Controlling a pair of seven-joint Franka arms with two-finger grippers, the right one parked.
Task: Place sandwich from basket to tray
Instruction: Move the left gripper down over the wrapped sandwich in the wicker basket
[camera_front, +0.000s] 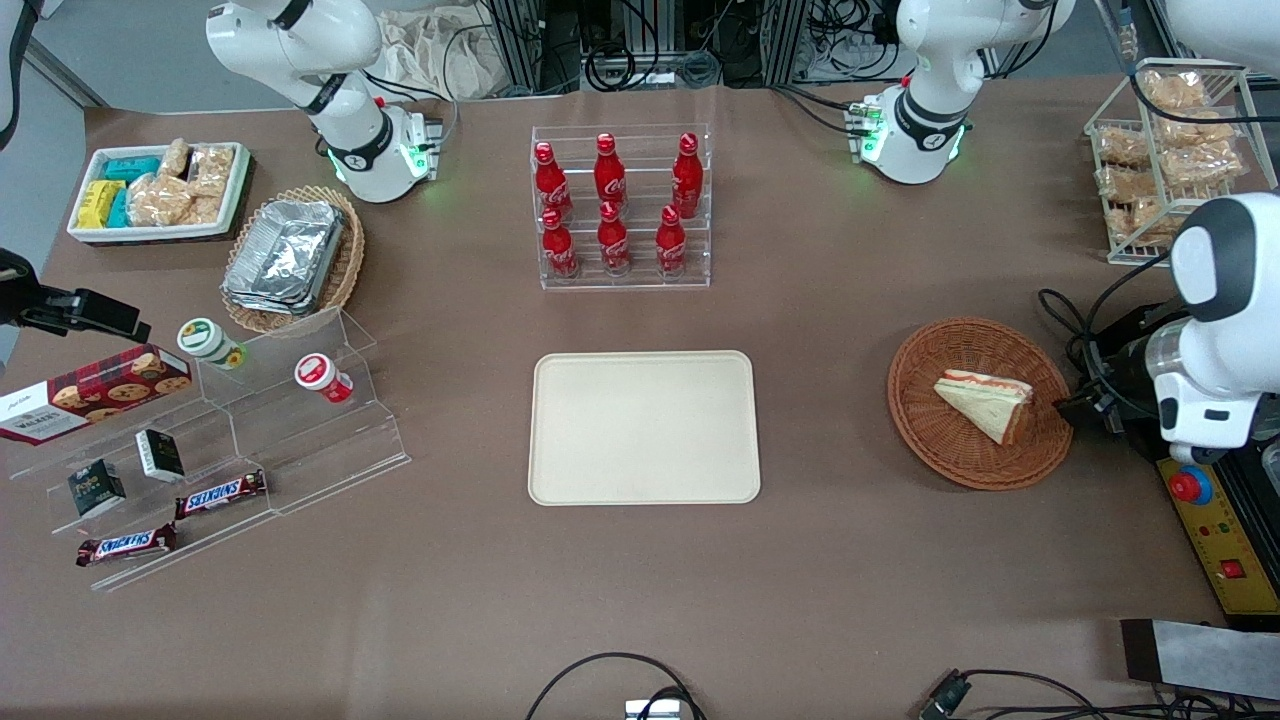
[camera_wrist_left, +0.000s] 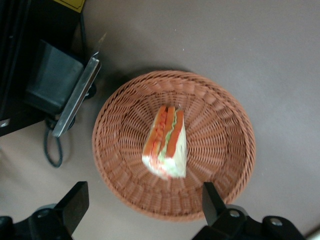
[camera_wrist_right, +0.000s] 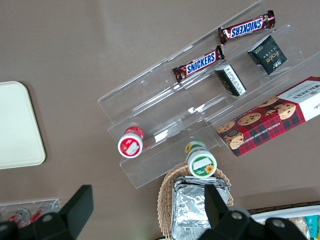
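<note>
I see that nothing is done yet: the sandwich (camera_wrist_left: 166, 142) lies in the wicker basket (camera_wrist_left: 227, 125) directly under my tool (camera_wrist_left: 142, 202), whose fingers stand wide open, and the tray (camera_front: 644, 427) waits empty.

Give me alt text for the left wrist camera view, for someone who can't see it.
A triangular sandwich with orange-red and green filling lies in a round reddish-brown wicker basket on a brown table. The left arm's hand hovers above the basket, its two dark fingers open and empty.
</note>
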